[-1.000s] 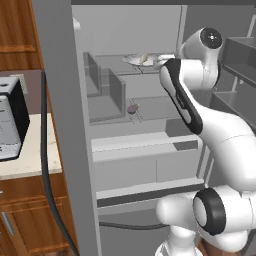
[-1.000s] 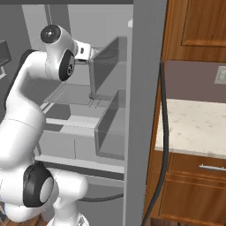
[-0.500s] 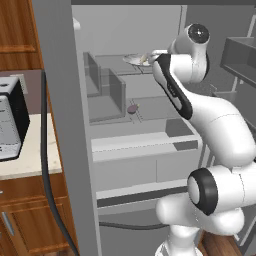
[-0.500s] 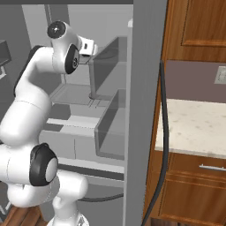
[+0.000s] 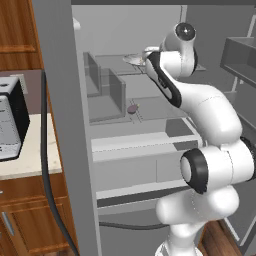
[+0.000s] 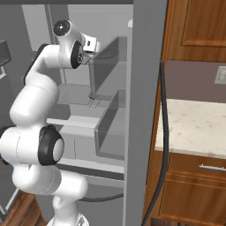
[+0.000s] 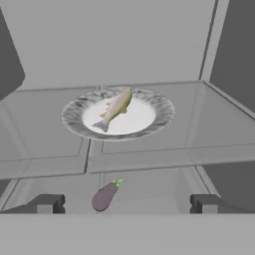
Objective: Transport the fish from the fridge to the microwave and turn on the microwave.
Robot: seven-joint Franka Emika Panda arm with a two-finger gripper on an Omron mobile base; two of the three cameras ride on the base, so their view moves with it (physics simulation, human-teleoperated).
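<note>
Fridge (image 5: 65,125) shelf holds the fish (image 7: 115,108) on a plate (image 7: 154,121); claw (image 7: 127,203) spread wide, empty; no legible writing.

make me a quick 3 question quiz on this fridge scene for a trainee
1. True or false: the fish lies on a plate on a fridge shelf.
2. The gripper is: A) shut on the fish, B) open and short of the plate, C) shut on the eggplant.
3. Fill in: the eggplant sits on the shelf ____ the plate's shelf.

Key: 1 true; 2 B; 3 below
</note>
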